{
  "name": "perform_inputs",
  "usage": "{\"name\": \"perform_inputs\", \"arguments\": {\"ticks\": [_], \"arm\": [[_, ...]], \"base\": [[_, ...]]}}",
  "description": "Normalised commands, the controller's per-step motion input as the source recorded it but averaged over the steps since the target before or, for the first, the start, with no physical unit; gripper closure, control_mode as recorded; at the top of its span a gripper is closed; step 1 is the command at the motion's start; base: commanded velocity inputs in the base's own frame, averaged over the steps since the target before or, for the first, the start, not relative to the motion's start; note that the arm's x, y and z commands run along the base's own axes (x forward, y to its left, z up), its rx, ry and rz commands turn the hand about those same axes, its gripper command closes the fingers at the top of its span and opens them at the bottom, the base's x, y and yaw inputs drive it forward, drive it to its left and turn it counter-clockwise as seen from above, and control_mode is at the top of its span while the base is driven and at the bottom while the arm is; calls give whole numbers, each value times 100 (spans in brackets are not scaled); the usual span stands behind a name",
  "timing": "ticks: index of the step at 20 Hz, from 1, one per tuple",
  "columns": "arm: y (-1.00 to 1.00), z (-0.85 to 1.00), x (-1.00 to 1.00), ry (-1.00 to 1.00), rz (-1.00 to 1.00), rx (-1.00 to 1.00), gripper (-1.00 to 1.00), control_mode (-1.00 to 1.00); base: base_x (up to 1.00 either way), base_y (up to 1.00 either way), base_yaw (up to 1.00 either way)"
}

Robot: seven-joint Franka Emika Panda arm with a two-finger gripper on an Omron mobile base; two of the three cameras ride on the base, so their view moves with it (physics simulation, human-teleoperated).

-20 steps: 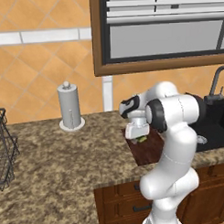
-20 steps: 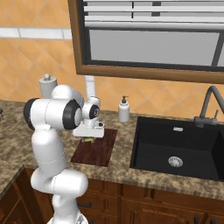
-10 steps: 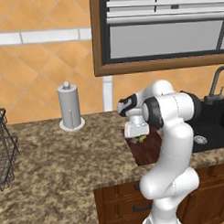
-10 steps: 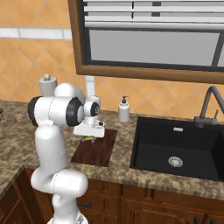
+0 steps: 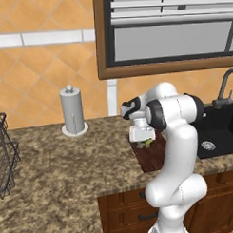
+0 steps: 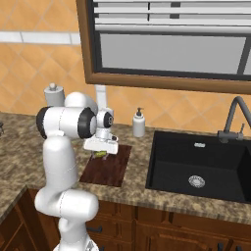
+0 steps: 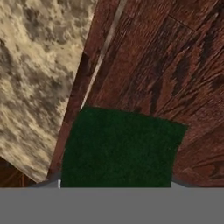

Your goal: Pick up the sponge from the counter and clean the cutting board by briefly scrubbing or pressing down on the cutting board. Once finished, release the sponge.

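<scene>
Green sponge (image 6: 100, 153) pinched in the gripper (image 6: 101, 153) over the cutting board (image 6: 109, 166).
Fingertips lie hidden behind the sponge in the hand view, which shows the board's edge beside the counter (image 7: 35, 70).

Even, bright rendered light with soft shadows and no glare; the hand view looks coarse and blurry

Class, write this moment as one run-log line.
phase: scrubbing | gripper: shut on small green sponge | sponge: over dark reddish-brown wooden cutting board, contact unclear | board: on speckled granite counter
</scene>
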Motion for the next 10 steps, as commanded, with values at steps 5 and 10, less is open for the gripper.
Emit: {"name": "perform_inputs", "arguments": {"ticks": [5,10], "arm": [[-38,-92,-100,7,0,-2,100,-100],[-41,-84,-100,0,0,0,100,-100]], "base": [[0,0,0],[0,0,0]]}}
